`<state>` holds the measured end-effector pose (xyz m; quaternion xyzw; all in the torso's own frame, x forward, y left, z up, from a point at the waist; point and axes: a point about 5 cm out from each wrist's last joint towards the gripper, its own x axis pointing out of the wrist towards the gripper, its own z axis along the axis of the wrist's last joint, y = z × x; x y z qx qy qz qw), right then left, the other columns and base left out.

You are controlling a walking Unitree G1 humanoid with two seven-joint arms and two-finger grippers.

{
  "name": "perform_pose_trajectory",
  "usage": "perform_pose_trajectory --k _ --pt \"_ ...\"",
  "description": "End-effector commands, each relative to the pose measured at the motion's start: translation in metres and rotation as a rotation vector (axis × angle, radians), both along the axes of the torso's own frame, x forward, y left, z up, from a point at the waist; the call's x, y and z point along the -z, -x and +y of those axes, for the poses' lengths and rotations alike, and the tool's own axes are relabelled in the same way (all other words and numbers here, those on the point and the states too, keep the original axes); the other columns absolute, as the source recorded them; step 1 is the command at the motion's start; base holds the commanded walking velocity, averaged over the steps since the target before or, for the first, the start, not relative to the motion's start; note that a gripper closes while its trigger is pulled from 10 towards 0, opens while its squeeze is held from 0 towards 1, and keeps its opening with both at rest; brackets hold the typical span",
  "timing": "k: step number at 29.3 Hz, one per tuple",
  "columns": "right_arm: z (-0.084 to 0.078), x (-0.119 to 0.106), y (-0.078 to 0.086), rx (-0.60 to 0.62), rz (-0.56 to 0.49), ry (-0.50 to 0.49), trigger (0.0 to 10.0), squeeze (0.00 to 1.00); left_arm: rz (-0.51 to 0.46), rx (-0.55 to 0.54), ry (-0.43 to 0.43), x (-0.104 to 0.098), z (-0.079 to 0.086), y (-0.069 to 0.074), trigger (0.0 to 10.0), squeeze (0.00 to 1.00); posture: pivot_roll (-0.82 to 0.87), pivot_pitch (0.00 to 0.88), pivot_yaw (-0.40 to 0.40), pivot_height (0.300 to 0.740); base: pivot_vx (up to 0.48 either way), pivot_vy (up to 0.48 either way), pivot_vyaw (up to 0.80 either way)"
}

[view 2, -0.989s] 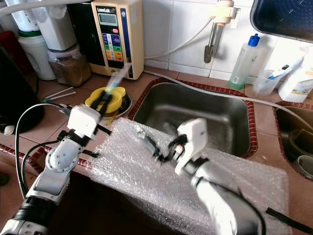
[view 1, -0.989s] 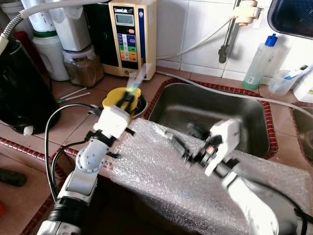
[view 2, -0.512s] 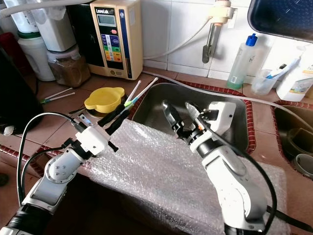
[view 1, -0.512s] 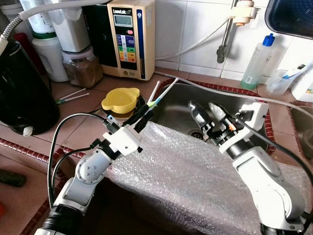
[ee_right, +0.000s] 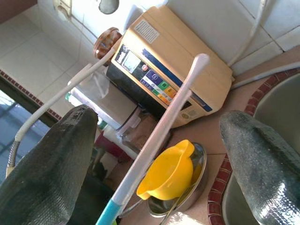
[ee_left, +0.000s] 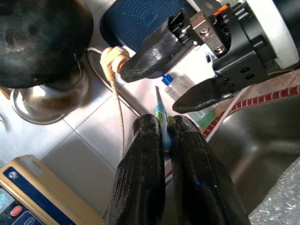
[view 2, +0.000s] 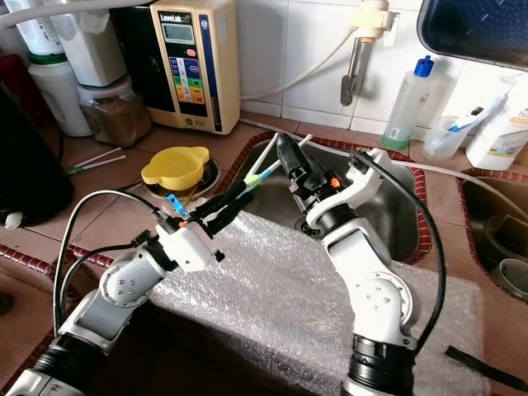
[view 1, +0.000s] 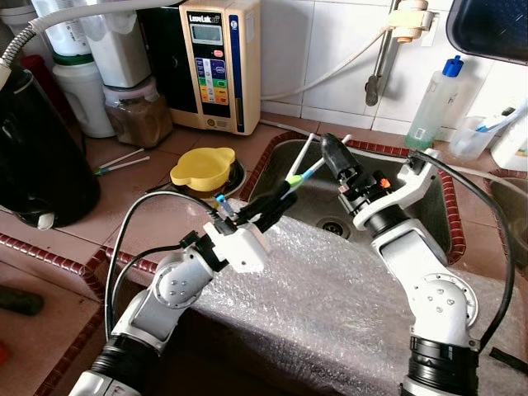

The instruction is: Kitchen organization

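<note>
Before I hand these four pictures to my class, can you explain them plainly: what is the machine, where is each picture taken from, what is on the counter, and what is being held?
It is a humanoid robot with two silver arms, each ending in two long black fingers. Two pictures come from its head, looking down at a tiled kitchen counter and a steel sink. The other two come from cameras on its wrists, looking along the fingers.

On the counter stand a yellow bowl, a beige water machine, a brown-filled jar and a soap bottle. A bubble wrap sheet drapes over the front edge.

The left gripper is shut on two toothbrushes, holding them over the sink's edge. The right gripper is open, with one toothbrush between its fingers; it looks like a handover, though I cannot be sure.
</note>
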<state>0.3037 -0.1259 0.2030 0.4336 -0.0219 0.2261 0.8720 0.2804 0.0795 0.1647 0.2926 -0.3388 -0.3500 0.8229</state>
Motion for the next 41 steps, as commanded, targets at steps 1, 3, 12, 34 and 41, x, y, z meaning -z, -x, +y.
perform_pose_trajectory --k 1,3,12,34,41 --pt "0.005 0.005 0.001 -0.014 0.042 -0.014 10.0 0.0 -0.011 0.01 -0.011 -0.001 -0.003 -0.001 2.2 0.0 -0.06 0.0 0.022 0.74 0.0 0.0 0.0" --pt "0.007 0.01 0.002 -0.007 0.069 -0.027 9.5 0.0 -0.01 0.011 -0.006 -0.001 -0.005 0.0 2.5 0.0 -0.06 0.0 0.022 0.74 0.0 0.0 0.0" --pt "0.008 0.018 0.003 0.005 0.129 -0.045 0.0 0.0 -0.006 0.007 -0.008 0.0 -0.004 -0.001 4.1 0.0 -0.05 0.0 0.024 0.74 0.0 0.0 0.0" --pt "0.013 0.016 -0.005 -0.055 0.181 -0.081 10.0 0.0 0.006 0.029 -0.014 0.007 -0.01 0.002 4.6 0.0 -0.05 0.0 0.027 0.74 0.0 0.0 0.0" --pt "0.017 0.014 -0.003 -0.098 0.176 -0.029 10.0 1.0 0.005 0.019 -0.012 0.007 -0.01 0.001 4.8 0.0 -0.05 0.0 0.024 0.74 0.0 0.0 0.0"
